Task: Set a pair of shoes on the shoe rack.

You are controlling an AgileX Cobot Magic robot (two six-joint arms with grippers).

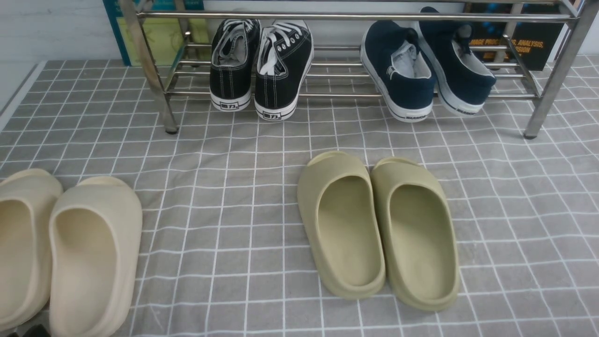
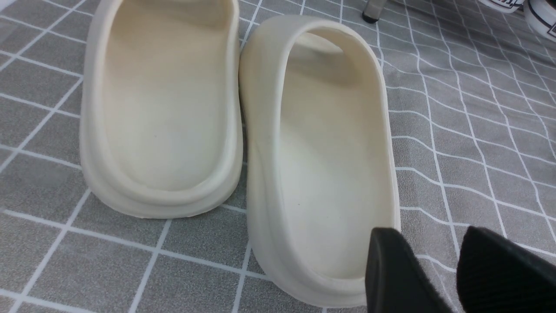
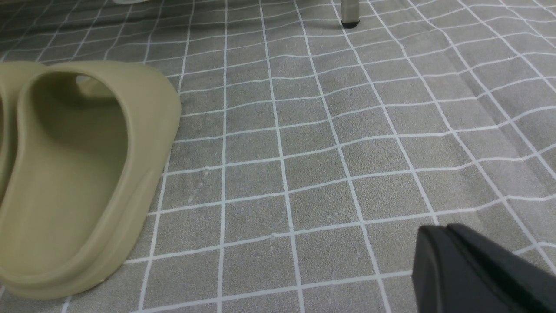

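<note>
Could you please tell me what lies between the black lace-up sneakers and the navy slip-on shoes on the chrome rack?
Nothing: between the black lace-up sneakers and the navy canvas slip-on shoes, only bare bars of the chrome metal rack show, in the front view.

Left pincer (image 2: 451, 269) slightly parted, empty; right pincer (image 3: 449, 243) closed, empty, both held low.
</note>
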